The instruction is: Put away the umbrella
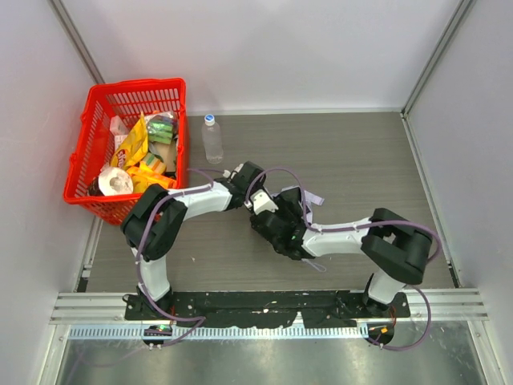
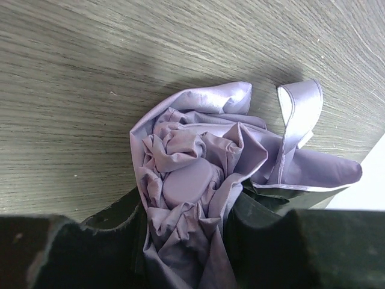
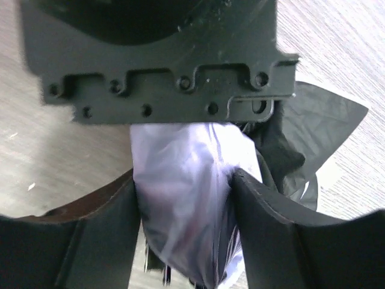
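Observation:
The umbrella (image 1: pixel 311 196) is a crumpled bundle of pale lavender fabric held between both arms near the table's middle. In the left wrist view its gathered canopy (image 2: pixel 192 174) is squeezed between the two dark fingers of my left gripper (image 2: pixel 186 241), and a loose strap end (image 2: pixel 298 111) curls toward the wood. In the right wrist view the canopy (image 3: pixel 180 192) fills the gap of my right gripper (image 3: pixel 183 232). Both of its fingers touch the cloth, and the right one dents it. My left gripper's black body (image 3: pixel 168 78) sits just above. Shaft and handle are hidden.
A red basket (image 1: pixel 136 83) full of packets and a paper roll stands at the back left. A clear plastic bottle (image 1: pixel 212 138) with a blue cap stands upright just right of it. White walls close in the table on three sides.

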Controlling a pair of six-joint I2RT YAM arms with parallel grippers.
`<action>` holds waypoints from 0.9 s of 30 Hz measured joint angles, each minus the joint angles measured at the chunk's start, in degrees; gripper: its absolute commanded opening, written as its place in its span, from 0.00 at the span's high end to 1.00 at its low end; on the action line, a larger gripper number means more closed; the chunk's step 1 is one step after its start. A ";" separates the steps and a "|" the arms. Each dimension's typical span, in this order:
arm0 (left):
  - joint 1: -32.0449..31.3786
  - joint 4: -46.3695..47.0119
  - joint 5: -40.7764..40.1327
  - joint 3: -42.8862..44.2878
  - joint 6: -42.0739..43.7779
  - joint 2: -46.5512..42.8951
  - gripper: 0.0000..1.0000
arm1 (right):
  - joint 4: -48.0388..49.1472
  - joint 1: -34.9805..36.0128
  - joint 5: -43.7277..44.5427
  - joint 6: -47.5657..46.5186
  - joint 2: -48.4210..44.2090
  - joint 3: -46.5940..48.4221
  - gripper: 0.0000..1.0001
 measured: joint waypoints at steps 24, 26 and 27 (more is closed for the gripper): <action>0.39 12.81 2.45 -5.79 1.70 -1.75 0.07 | 21.46 -20.26 -34.67 12.13 -3.21 -12.70 0.99; 0.44 13.00 2.56 -5.84 1.70 -1.75 0.08 | 23.80 -23.17 -41.18 13.40 -2.99 -13.60 0.99; 0.44 13.09 2.56 -5.86 1.70 -1.75 0.08 | 25.05 -24.70 -44.59 14.16 -2.75 -14.08 0.99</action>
